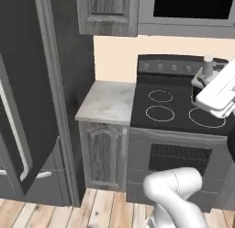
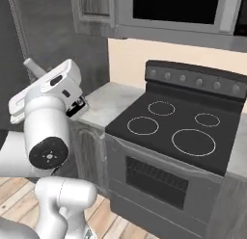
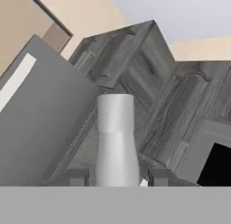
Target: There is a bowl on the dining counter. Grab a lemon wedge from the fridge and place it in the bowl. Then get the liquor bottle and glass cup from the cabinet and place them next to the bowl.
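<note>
1. In a rendered kitchen, the white arm's end effector [image 3: 116,177] grips a pale grey, narrow-necked liquor bottle [image 3: 116,142], whose body rises between the two dark fingertips [image 3: 76,177] in the hand view.
2. In the left base view the bottle's neck [image 1: 208,66] pokes up above the hand, over the black four-ring stove [image 1: 174,110]; in the right base view it [image 2: 33,67] sticks out at the hand's far-left end.
3. The hand camera looks up at the dark grey wood-grain wall cabinets [image 3: 149,83].
4. A small marble-topped cabinet [image 1: 108,100] sits between the stove and the tall dark fridge [image 1: 23,94].
5. By the look of things, the bottle stage is under way: the bottle is in hand but not yet delivered.
6. The bowl, lemon wedge, glass cup and dining counter are out of frame, so the lemon step cannot be confirmed; the cup presumably remains.
</note>
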Tool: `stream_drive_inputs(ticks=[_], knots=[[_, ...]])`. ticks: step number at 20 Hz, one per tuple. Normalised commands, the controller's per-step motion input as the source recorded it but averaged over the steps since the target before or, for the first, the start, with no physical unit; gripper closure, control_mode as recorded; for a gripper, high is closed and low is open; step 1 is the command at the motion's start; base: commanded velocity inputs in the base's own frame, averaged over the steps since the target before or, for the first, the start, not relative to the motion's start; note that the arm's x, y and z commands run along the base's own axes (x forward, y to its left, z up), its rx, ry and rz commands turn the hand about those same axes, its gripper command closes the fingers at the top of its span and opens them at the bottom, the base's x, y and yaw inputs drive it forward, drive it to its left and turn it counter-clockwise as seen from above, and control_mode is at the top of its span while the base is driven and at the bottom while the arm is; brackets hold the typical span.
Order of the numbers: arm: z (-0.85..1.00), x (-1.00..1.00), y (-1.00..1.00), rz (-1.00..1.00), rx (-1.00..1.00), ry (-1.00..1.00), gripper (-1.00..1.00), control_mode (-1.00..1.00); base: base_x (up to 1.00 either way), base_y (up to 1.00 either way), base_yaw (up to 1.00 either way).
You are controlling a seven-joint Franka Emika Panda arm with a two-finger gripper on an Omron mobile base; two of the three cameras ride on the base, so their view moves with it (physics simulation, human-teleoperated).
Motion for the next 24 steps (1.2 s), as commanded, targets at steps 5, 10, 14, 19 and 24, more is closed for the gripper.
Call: stream_drive_inputs(ticks=[5,10,14,19,24], knots=[[0.00,0.00,0.00,0.00,0.00,0.00,1.00,1.00,-0.24,0.68,0.73],[0.00,0.00,0.00,0.00,0.00,0.00,1.00,1.00,-0.35,0.71,0.66],[0.00,0.00,0.00,0.00,0.00,0.00,1.00,1.00,-0.40,0.74,0.64],[0.00,0.00,0.00,0.00,0.00,0.00,1.00,1.00,-0.24,0.79,0.70],[0.00,0.00,0.00,0.00,0.00,0.00,1.00,1.00,0.17,0.53,0.61]])
